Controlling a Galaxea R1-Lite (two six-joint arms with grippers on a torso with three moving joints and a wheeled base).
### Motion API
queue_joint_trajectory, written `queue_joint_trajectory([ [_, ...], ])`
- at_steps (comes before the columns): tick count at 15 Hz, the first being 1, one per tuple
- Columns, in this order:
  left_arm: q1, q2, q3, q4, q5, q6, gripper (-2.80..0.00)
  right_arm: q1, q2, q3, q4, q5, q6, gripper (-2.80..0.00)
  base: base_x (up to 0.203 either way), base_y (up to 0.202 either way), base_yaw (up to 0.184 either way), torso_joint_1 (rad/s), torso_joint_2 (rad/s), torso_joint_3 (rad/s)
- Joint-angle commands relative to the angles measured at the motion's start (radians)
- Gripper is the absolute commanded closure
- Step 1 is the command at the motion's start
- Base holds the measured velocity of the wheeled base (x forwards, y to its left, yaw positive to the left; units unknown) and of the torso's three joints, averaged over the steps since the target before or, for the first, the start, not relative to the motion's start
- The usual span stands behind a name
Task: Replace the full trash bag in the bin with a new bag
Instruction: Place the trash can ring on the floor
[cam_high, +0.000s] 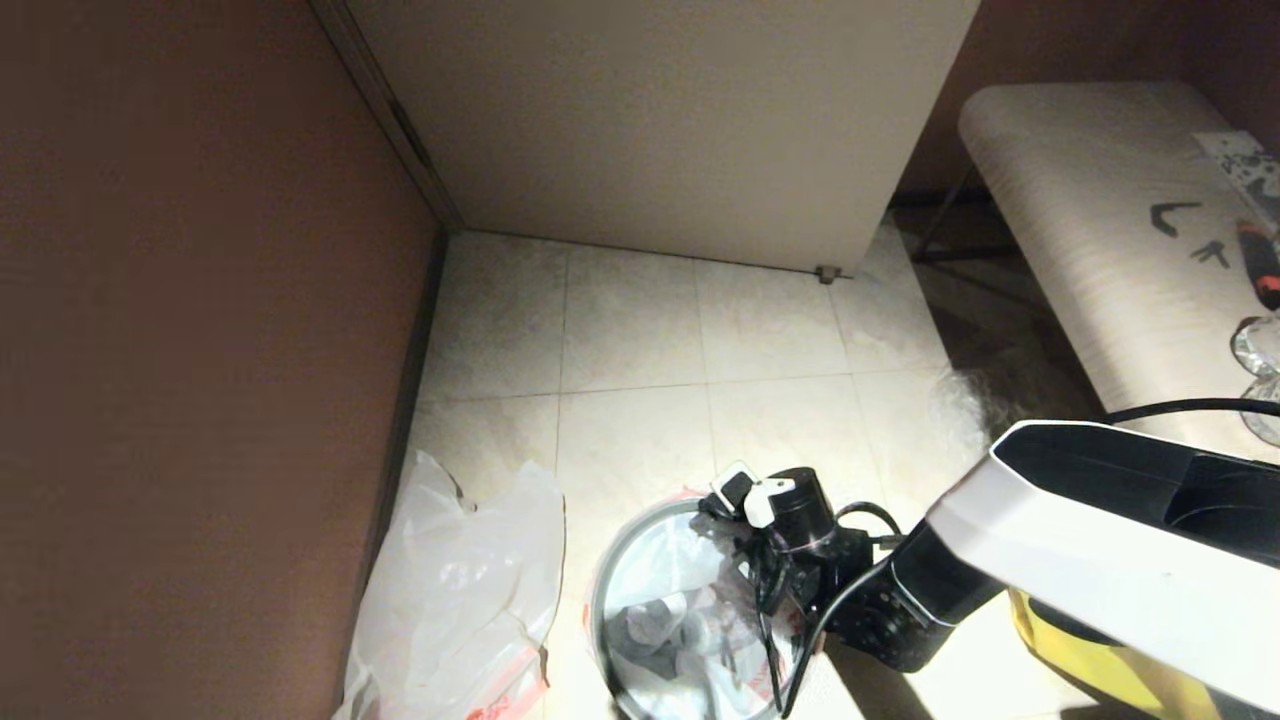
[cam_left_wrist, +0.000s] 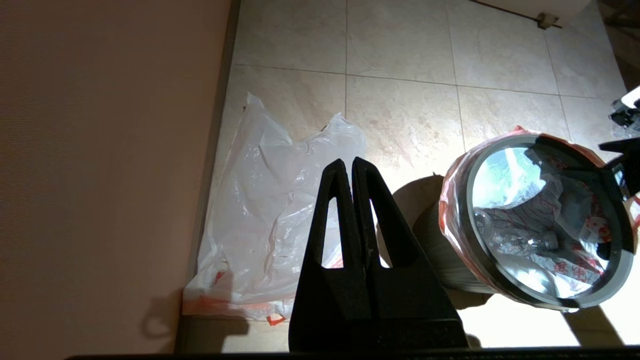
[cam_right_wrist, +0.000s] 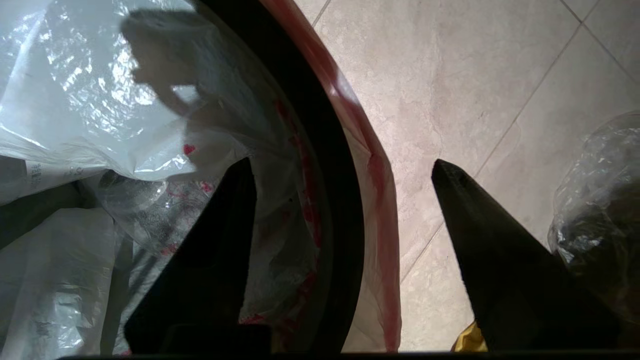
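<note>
The bin (cam_high: 598, 600) stands on the floor tiles, ringed by a grey hoop (cam_left_wrist: 469, 200). The full trash bag (cam_high: 690, 625) lines it: white plastic with red print, bottles showing through, and a red edge folded over the hoop (cam_right_wrist: 382, 200). My right gripper (cam_right_wrist: 342, 165) is open and straddles the bin's right rim (cam_right_wrist: 325, 150), one finger inside against the bag and one outside over the floor. The new bag (cam_high: 460, 590) lies limp by the left wall. My left gripper (cam_left_wrist: 348, 162) hangs shut and empty above the floor between the new bag (cam_left_wrist: 270, 200) and the bin (cam_left_wrist: 450, 260).
A brown wall (cam_high: 200, 350) runs along the left and a pale door (cam_high: 680, 120) stands behind. At the right are a bench (cam_high: 1100, 200), a clear crinkly bag (cam_high: 965, 400) and a yellow bag (cam_high: 1090, 655). Bare tiles lie beyond the bin.
</note>
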Motion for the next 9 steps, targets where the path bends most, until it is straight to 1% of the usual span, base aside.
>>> queue_joint_trajectory([
  [1,0.0,0.001,0.0,0.0,0.001,-0.001,0.0,0.006,0.012,0.003,-0.003,-0.006,-0.003,-2.8,0.0,0.0,0.0,0.0,0.0,0.0],
  [2,0.0,0.001,0.0,0.0,0.001,-0.001,0.0,0.004,0.034,-0.005,-0.006,-0.011,-0.008,-2.8,0.0,0.0,0.0,0.0,0.0,0.0],
  [5,0.0,0.001,0.0,0.0,0.001,-0.001,0.0,-0.019,0.086,-0.089,-0.058,-0.026,-0.027,-2.8,0.0,0.0,0.0,0.0,0.0,0.0],
  [7,0.0,0.001,0.0,0.0,0.001,-0.001,0.0,-0.037,0.092,-0.135,-0.065,-0.036,-0.034,-2.8,0.0,0.0,0.0,0.0,0.0,0.0],
  [9,0.0,0.001,0.0,0.0,0.001,-0.001,0.0,-0.045,0.078,-0.146,-0.066,-0.056,-0.036,-2.8,0.0,0.0,0.0,0.0,0.0,0.0],
])
